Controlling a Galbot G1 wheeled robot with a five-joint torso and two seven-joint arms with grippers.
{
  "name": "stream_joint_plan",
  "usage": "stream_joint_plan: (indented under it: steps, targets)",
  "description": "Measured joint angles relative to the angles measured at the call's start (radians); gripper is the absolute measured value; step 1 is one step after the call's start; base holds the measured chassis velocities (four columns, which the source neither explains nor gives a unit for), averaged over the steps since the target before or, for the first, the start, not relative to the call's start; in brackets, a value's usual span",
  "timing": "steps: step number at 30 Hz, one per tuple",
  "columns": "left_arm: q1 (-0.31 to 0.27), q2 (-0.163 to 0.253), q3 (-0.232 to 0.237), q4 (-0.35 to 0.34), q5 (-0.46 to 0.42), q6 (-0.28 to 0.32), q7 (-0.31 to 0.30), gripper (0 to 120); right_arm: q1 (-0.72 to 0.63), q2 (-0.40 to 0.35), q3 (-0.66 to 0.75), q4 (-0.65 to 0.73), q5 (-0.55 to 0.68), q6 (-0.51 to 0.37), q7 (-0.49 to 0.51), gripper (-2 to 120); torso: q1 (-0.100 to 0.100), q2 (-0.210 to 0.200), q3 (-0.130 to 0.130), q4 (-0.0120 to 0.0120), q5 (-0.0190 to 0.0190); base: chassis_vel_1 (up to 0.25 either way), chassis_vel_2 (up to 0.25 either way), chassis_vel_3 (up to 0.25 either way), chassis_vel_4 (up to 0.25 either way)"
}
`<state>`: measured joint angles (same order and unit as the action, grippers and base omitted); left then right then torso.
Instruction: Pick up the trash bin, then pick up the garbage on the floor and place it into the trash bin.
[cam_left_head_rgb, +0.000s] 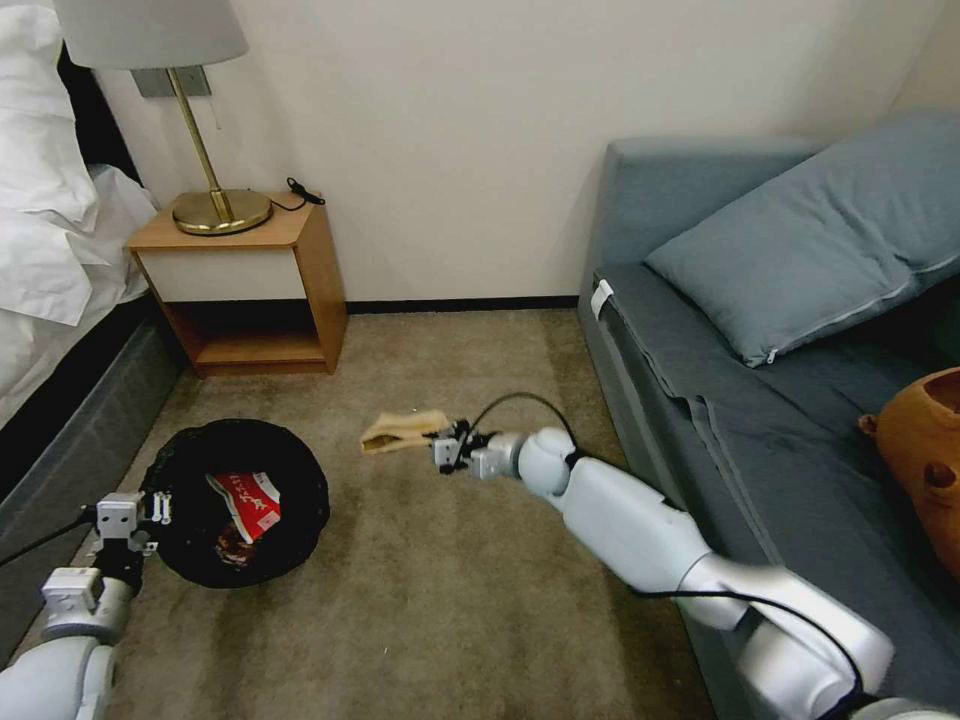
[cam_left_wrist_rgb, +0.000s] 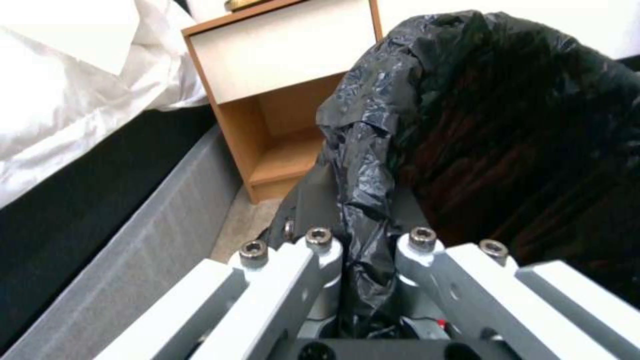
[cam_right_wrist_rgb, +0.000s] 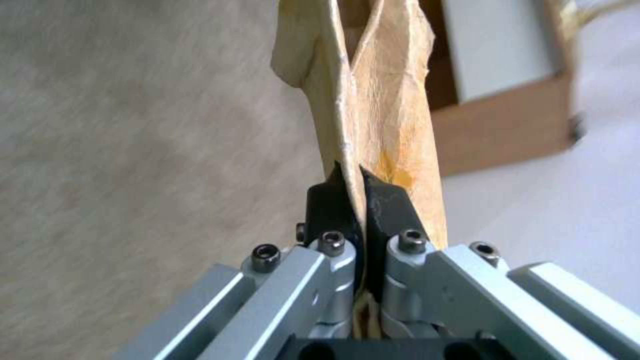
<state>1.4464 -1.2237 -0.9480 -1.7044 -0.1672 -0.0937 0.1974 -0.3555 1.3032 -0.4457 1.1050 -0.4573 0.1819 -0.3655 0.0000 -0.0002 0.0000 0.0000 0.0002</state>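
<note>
Right gripper (cam_left_head_rgb: 441, 446) fingers pinch the paper bag (cam_left_head_rgb: 402, 429) by one end; the rest projects beyond the tips. Left gripper (cam_left_head_rgb: 160, 509) fingers are clamped on the bin (cam_left_head_rgb: 300, 500) rim liner. Recommend carrying the bag fully over the bin opening before letting go.

Trash bin (cam_left_head_rgb: 235, 500) left of paper bag (cam_left_head_rgb: 400, 430), nightstand (cam_left_head_rgb: 250, 290) behind.
</note>
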Motion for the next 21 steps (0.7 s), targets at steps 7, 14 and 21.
stream_joint_plan:
  steps: [7,14,21]
  targets:
    - [-0.033,-0.027,0.022,0.016,0.030,0.015,-0.026,4,0.069,-0.063,-0.074,0.161,0.055,-0.067,-0.030,0,0.000,0.000,0.000,-0.0003,-0.0001,0.000,0.000,0.000,0.000]
    - [-0.054,-0.120,0.028,0.021,0.073,0.017,-0.054,4,0.172,0.019,-0.266,0.211,0.143,-0.173,-0.042,0,0.000,0.000,0.000,0.0007,-0.0002,0.000,0.000,0.000,0.000]
    - [-0.075,-0.150,0.041,0.016,0.081,0.022,-0.060,4,0.150,0.083,-0.323,0.151,0.165,-0.182,-0.022,0,0.000,0.000,0.000,-0.0001,-0.0004,0.000,0.000,0.000,0.000]
